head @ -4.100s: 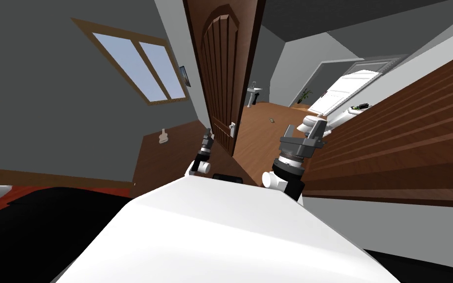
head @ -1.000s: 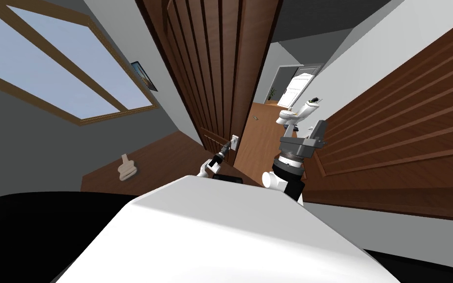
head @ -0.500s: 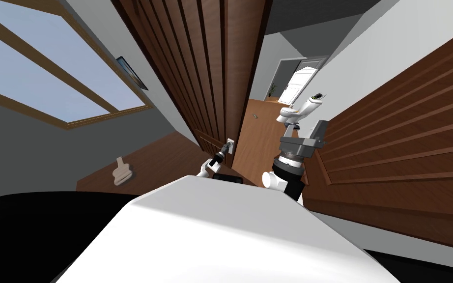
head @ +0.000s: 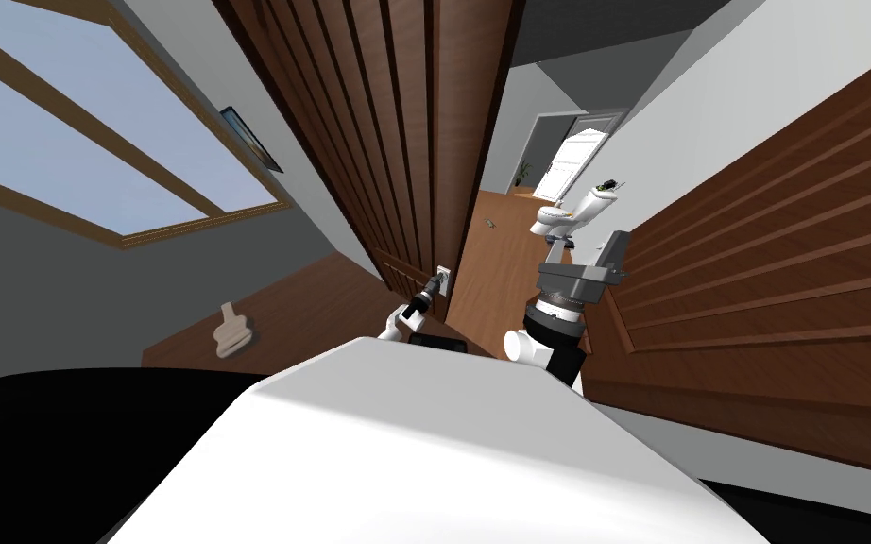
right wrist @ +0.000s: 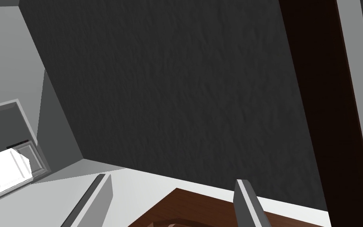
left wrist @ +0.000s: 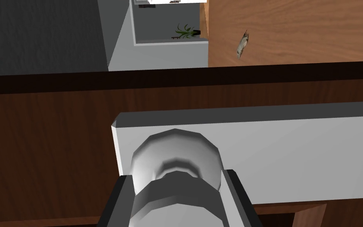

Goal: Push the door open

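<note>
— Where is the door to be found?

— The dark brown door (head: 396, 142) is met straight ahead of the left gripper (left wrist: 176, 177), its free edge lying just past the fingertips. It is seen ajar. A strip of lighter wooden floor (head: 486, 264) is shown beyond that edge, on the side toward the right gripper (head: 610, 247).

— How is the left gripper set?

— It is closed narrowly on the round grey knob (left wrist: 176, 157), and both fingers (left wrist: 117, 201) are pressed against the knob's sides. The knob is carried on a pale grey plate (left wrist: 295, 157), which is fixed flat to the door's face directly behind the grip.

— And the other one?

— The right gripper is held raised beside the left one, apart from the door and nearer the slatted brown panel (head: 783, 283). Its fingers are spread wide.

— What is seen past the door?

— A white toilet (head: 566, 215) is seen well beyond the right gripper. A small green plant (left wrist: 185, 30) and a small pale object (left wrist: 241, 41) on the floor are seen far ahead of the left gripper, past the door's edge.
</note>
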Controlling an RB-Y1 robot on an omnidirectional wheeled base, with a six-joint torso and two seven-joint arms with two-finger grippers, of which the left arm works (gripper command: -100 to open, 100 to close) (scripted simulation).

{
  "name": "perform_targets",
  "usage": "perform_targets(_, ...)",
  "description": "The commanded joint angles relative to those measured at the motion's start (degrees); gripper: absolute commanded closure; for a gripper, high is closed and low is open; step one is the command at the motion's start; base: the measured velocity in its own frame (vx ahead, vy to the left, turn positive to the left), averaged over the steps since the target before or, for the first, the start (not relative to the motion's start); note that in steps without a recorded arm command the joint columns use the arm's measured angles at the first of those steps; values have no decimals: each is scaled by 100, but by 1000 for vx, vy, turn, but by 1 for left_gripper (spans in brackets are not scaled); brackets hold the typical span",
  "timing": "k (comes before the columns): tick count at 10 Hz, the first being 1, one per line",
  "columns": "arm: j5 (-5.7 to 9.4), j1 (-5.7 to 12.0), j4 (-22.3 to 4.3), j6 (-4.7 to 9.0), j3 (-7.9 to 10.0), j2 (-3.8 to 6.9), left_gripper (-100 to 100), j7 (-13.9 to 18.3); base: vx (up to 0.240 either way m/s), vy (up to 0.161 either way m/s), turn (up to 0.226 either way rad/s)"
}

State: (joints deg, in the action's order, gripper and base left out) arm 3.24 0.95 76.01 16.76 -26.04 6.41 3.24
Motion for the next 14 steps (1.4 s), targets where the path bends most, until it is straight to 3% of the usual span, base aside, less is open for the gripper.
perform_targets(1, 1, 36, -54, 5, 97, -7, 100, -21, 74, -82, 28)
perform_targets(14, 10, 359, -539, 50, 966, -119, 100, -205, 119, -118, 47)
